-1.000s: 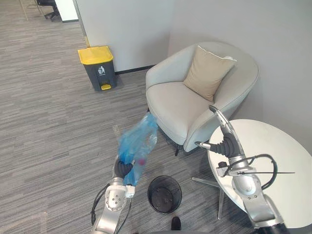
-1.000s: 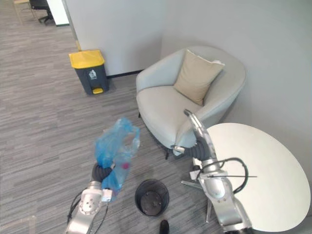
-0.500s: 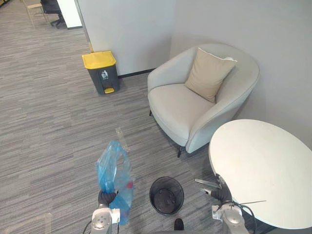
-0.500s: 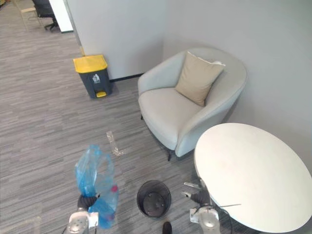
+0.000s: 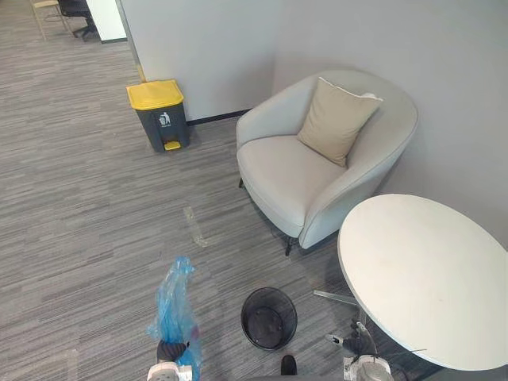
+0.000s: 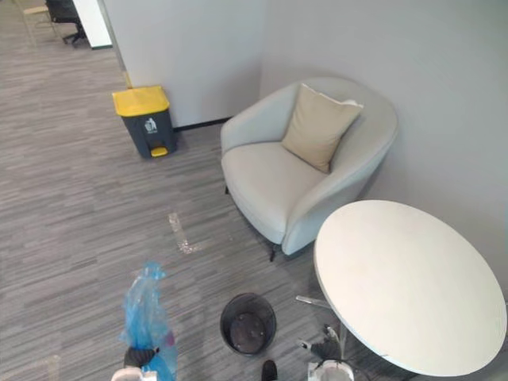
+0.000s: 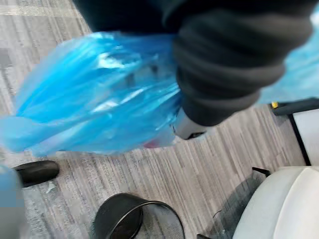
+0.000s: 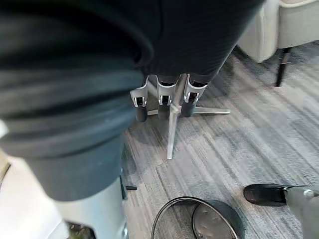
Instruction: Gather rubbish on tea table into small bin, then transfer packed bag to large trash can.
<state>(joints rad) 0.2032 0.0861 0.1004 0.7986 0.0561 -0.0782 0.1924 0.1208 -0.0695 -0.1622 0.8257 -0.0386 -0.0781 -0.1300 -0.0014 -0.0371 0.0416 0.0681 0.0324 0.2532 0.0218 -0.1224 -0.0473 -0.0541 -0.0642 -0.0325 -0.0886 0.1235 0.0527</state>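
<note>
The left hand (image 5: 170, 352) is clutching the crinkly blue plastic rubbish bag (image 5: 175, 309) above the carpet, beside the small black mesh bin (image 5: 268, 317). The bag is looking light, limp and slippery, so its bunched neck is offering the surest hold. The right hand (image 8: 164, 94) is hanging straight-fingered and holding nothing.

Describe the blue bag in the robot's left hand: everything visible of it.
The blue bag is thin, translucent, crinkled plastic, bunched narrow where the left hand grips it. Its twisted top sticks up above the hand, and a fuller part bulges beside the wrist. Something pinkish-red shows faintly through the film; the other contents cannot be made out. It is held off the carpet, left of the black mesh bin and apart from it.
</note>
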